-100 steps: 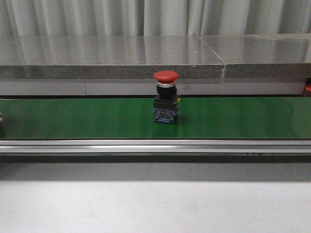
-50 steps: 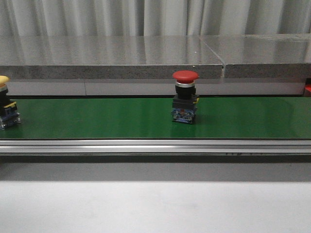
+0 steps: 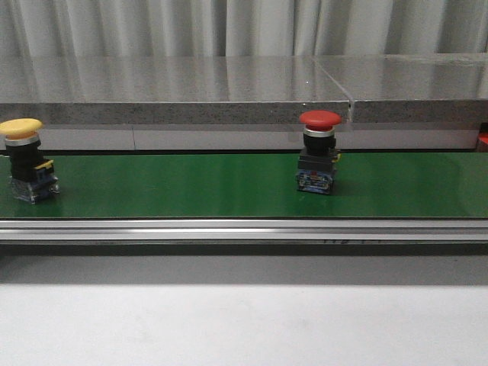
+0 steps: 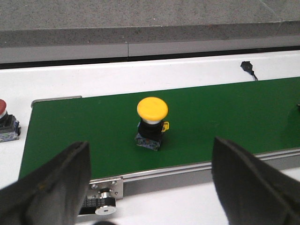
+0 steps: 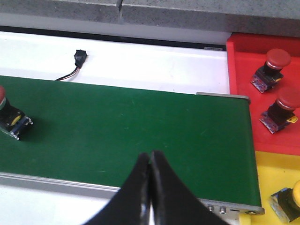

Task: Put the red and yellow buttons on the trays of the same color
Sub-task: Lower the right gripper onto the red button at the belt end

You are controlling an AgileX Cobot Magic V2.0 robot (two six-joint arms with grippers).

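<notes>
A red button (image 3: 319, 152) stands upright on the green belt (image 3: 191, 187), right of centre. It also shows at the edge of the right wrist view as the red button (image 5: 10, 117). A yellow button (image 3: 27, 162) stands at the belt's left end. In the left wrist view that yellow button (image 4: 152, 121) is ahead of my open, empty left gripper (image 4: 149, 159). My right gripper (image 5: 150, 155) is shut on nothing over the belt's near edge. The red tray (image 5: 243, 61) holds two red buttons (image 5: 271, 69), and the yellow tray (image 5: 272, 168) holds one yellow button (image 5: 291, 202).
Another red-capped button (image 4: 5, 125) sits on the white surface beyond the belt's end. A black connector with a wire (image 5: 78, 60) lies on the white surface behind the belt. A grey stone ledge (image 3: 229, 99) runs behind it, and an aluminium rail (image 3: 244, 229) runs along its near side.
The red button has travelled to the right along the belt. The yellow button has come into view at the left and also moved right.
</notes>
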